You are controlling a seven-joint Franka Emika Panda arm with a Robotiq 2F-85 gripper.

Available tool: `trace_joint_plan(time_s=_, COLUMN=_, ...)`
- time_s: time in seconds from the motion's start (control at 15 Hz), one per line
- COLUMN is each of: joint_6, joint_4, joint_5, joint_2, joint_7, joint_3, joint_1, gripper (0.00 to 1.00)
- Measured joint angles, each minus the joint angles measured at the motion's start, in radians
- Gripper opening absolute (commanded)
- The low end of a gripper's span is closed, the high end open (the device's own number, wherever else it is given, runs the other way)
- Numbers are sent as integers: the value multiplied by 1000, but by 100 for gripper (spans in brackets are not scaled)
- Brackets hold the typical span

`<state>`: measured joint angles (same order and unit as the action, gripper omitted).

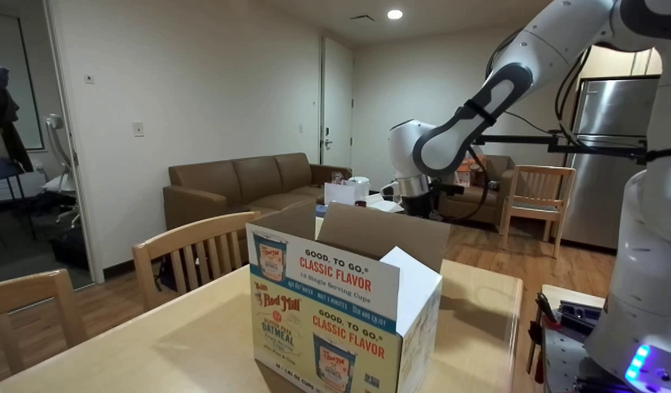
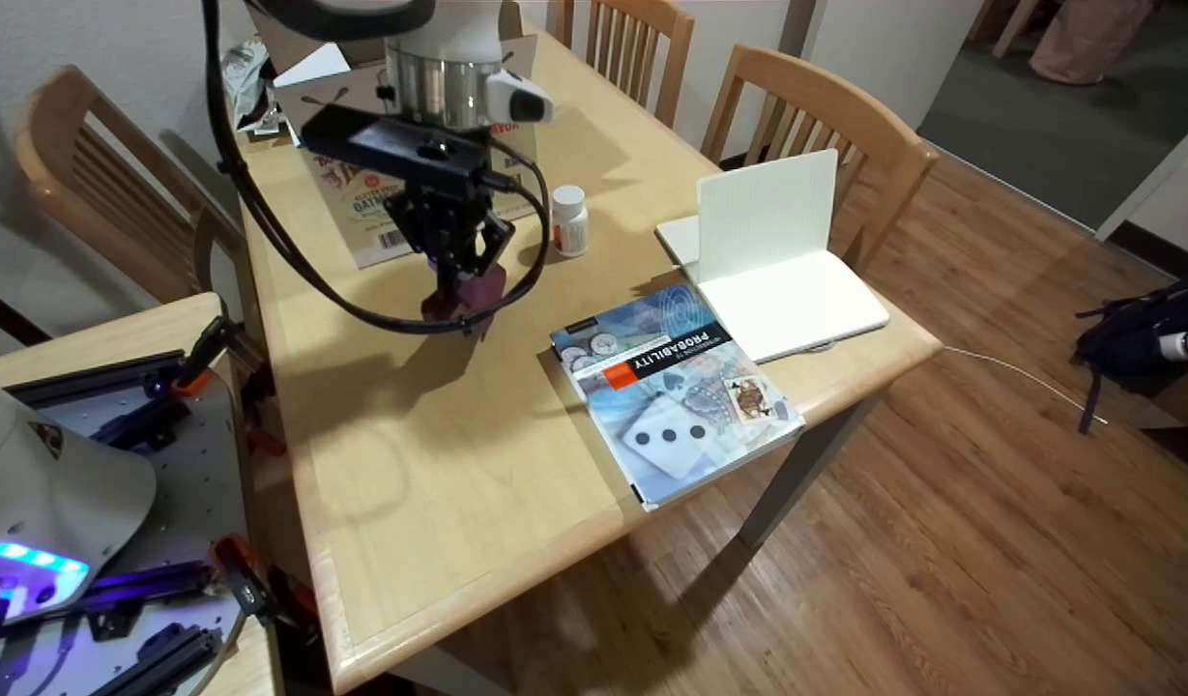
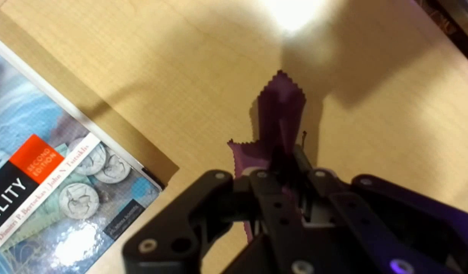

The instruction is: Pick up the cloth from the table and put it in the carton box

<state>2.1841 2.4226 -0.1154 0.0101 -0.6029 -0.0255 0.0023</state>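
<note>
The cloth is purple with zigzag edges and hangs crumpled from my gripper in an exterior view (image 2: 483,290) and in the wrist view (image 3: 277,110). My gripper (image 2: 458,274) is shut on it, also in the wrist view (image 3: 286,161). The cloth appears a little above the pale wood table (image 2: 410,522), with shadows below. The carton box (image 1: 324,311) stands on the table with flaps up; it also shows in an exterior view (image 2: 357,213), beyond the gripper and partly behind the arm. In the other exterior view the box hides my fingertips and the cloth.
A white bottle (image 2: 570,222) stands near the box. A probability book (image 2: 676,387) and an open notebook (image 2: 782,290) lie along one side; the book also shows in the wrist view (image 3: 58,182). Wooden chairs (image 2: 825,135) surround the table.
</note>
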Motion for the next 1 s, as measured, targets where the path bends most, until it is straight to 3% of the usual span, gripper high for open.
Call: trace_joint_plan(time_s=1.0, joint_6=-423, joint_4=-419, joint_5=30, joint_2=-3, joint_7=176, joint_3=-60, joint_1=84, gripper=4)
